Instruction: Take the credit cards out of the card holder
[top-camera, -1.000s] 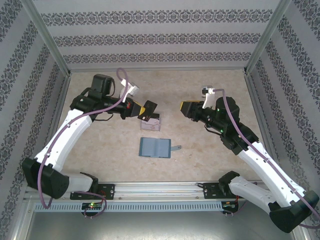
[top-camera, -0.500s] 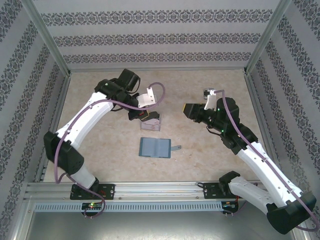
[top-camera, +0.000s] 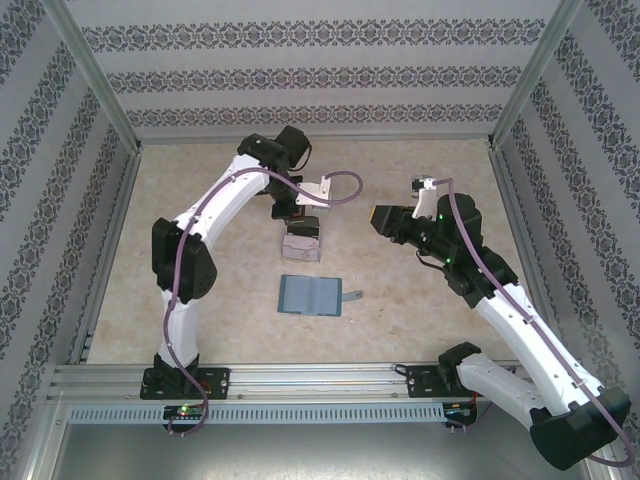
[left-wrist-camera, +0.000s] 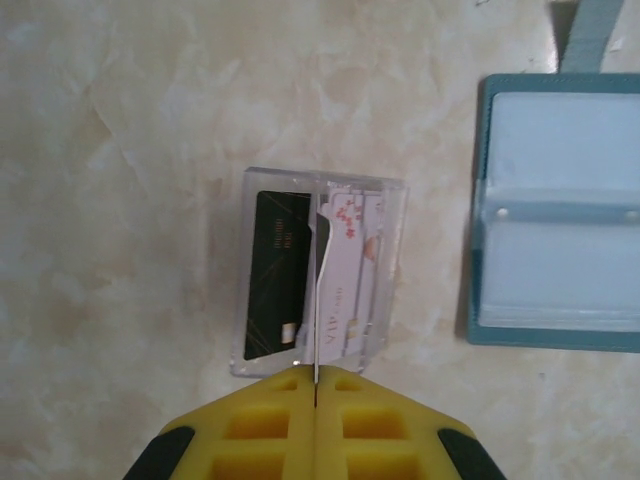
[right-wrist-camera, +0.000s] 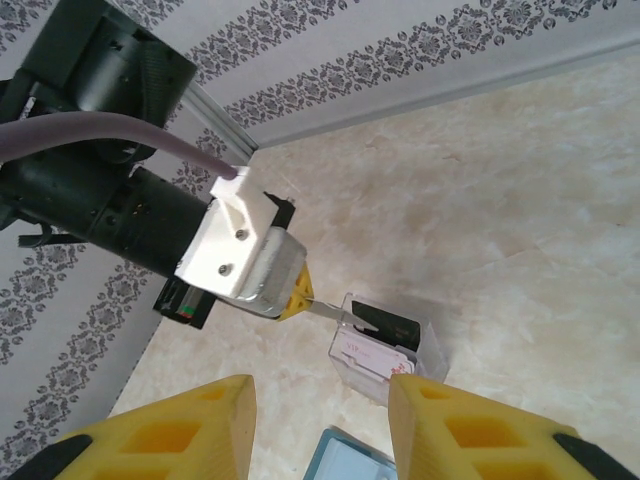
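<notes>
Table (top-camera: 233, 253), marbled beige, enclosed by patterned walls (top-camera: 300, 75) at the left, top and right of the top view

Left arm (top-camera: 215, 205), white and black: seen rising from the lower left of the top view and bent over toward the centre

Right arm (top-camera: 510, 310), white and black: stretched from the lower right of the top view toward the centre right

Right gripper (right-wrist-camera: 320, 420), yellow pads: fingers held apart with nothing between them, raised off the table and aimed at the left gripper

Left gripper (left-wrist-camera: 315, 385), yellow pads: pressed together on the near edge of a dark card, seen at the bottom centre of the left wrist view

Card holder (top-camera: 309, 295), teal-blue: laid open and flat at the centre of the top view, grey-blue panels up, strap tab at its right edge; no card is seen in it

Clear tray (left-wrist-camera: 325, 178): set on the table just above the card holder in the top view, apart from it

Black card (left-wrist-camera: 275, 275): laid in the left half of the tray

Pale card (left-wrist-camera: 350, 290), reddish marks: laid in the tray's right half
</notes>
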